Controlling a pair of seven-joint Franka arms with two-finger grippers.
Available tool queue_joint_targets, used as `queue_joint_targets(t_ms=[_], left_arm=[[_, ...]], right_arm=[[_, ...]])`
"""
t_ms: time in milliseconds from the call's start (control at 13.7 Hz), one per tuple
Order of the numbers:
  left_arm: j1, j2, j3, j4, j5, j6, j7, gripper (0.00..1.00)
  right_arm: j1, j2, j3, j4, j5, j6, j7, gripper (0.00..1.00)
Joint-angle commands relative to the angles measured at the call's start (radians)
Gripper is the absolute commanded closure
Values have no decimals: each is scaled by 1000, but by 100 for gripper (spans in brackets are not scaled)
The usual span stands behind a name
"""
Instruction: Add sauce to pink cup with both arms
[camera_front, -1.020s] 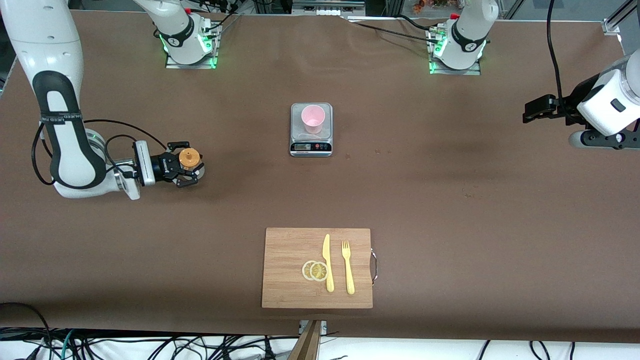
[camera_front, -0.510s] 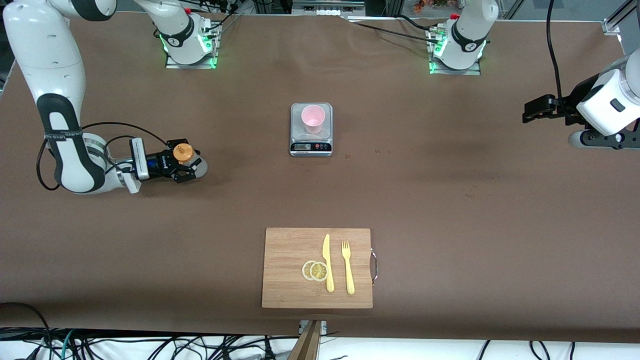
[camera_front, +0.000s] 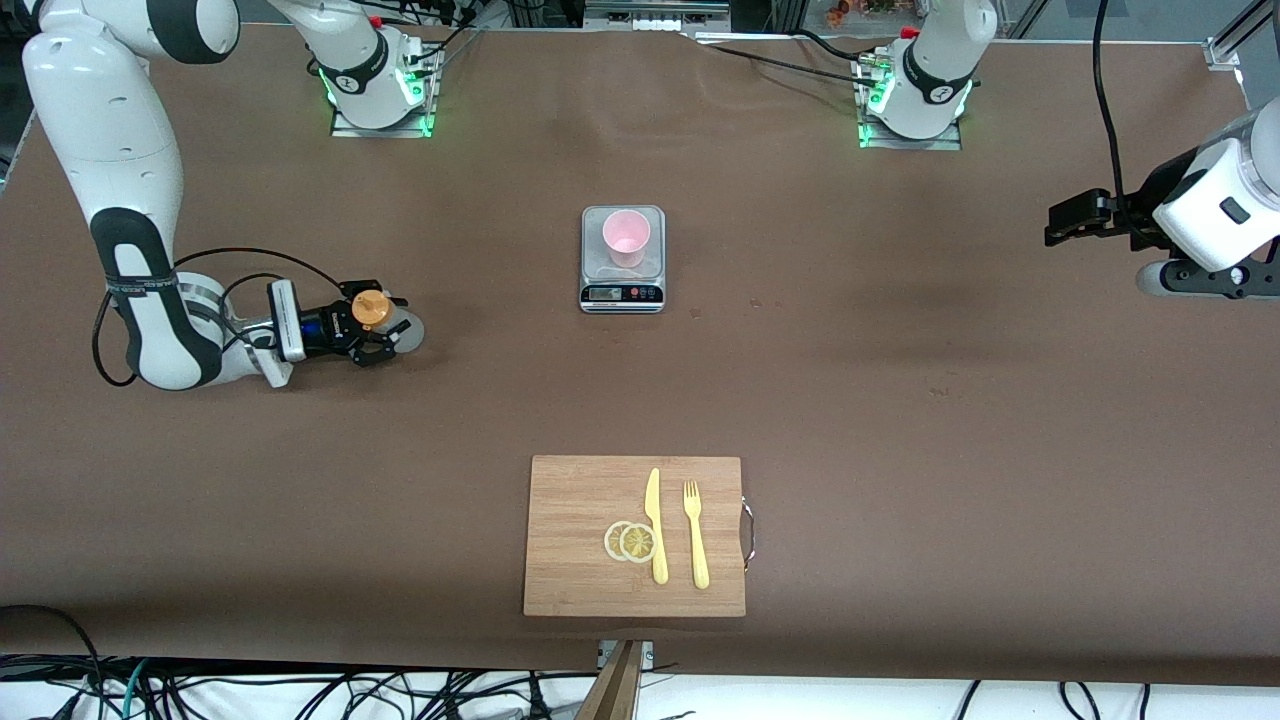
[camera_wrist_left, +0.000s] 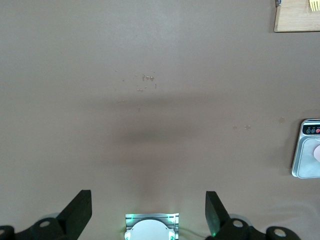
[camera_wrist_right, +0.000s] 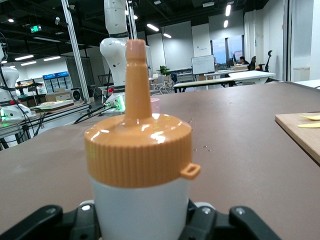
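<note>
The sauce (camera_front: 372, 310) is a whitish squeeze bottle with an orange nozzle cap, and it stands upright on the table toward the right arm's end. My right gripper (camera_front: 385, 327) reaches in level with the table, its fingers against both sides of the bottle's body. In the right wrist view the sauce (camera_wrist_right: 140, 165) fills the middle, between the right gripper's (camera_wrist_right: 140, 220) fingers. The pink cup (camera_front: 626, 238) stands on a steel kitchen scale (camera_front: 622, 292) at mid-table. My left gripper (camera_front: 1065, 222) waits open and empty over the left arm's end; the left wrist view shows its fingers (camera_wrist_left: 80, 205) wide apart.
A wooden cutting board (camera_front: 580, 540) lies nearer the front camera than the scale. It carries a yellow knife (camera_front: 655, 525), a yellow fork (camera_front: 695, 535) and two lemon slices (camera_front: 630, 541). The scale's display faces the front camera.
My right arm has brought the sauce bottle down from above the table until it stands on the surface. The left arm has not moved.
</note>
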Motion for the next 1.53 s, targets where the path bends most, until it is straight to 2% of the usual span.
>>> queue_joint_targets(t_ms=[0,364,510,729,875,1020,1166,1312,1458], left_arm=[[0,17,-1,31,-10,-6,16,0],[0,17,-1,31,-10,-6,16,0],[0,17,-1,31,-10,-6,16,0],[0,17,-1,31,-10,-6,16,0],[0,17,-1,31,-10,-6,16,0],[0,17,-1,31,-10,-6,16,0],[-2,17,-1,31,-10,-6,15,0],[-2,17,-1,31,-10,-6,15,0],[-2,17,-1,31,-10,-6,15,0]], right_arm=[[0,-20,-26,59,-85,-26,57,0],[6,-83,-88,119,-282,-21,196,0],[15,-156,-88,121,-381,17,342,0],[64,-311,-83,119,-576,136,639,0],[88,-394,-43,116,-719,225,849,0],[82,-492,48,102,-927,308,1090,0],[81,-578,121,101,-1091,322,1369,0],[72,-638,167,102,-1161,322,1650,0],[70,-684,167,102,-1161,310,1972,0]])
